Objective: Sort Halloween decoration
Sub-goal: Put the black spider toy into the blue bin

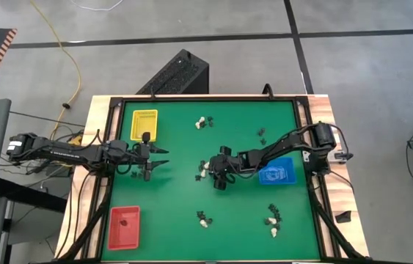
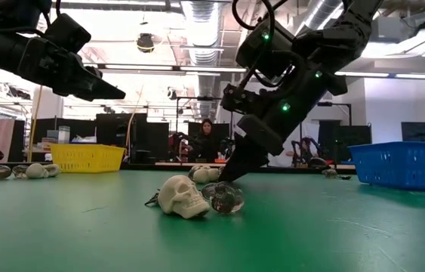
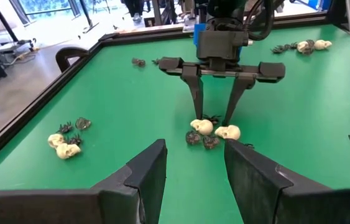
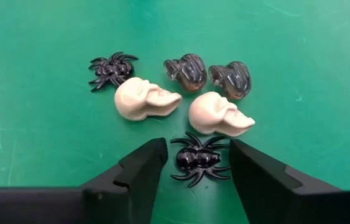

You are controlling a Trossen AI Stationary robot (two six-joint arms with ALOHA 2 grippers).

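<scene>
Mid-table: right gripper jaws apart, straddling black spider.
Progress: yellow tray empty; clusters unsorted.

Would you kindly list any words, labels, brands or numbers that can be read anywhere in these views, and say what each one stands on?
No text can be read in any view.
Blue tray: a whitish mark shows inside it in the high view, too small to read.
Yellow tray, red tray: no lettering shows.
Skulls and spiders in the right wrist view: no markings.
</scene>
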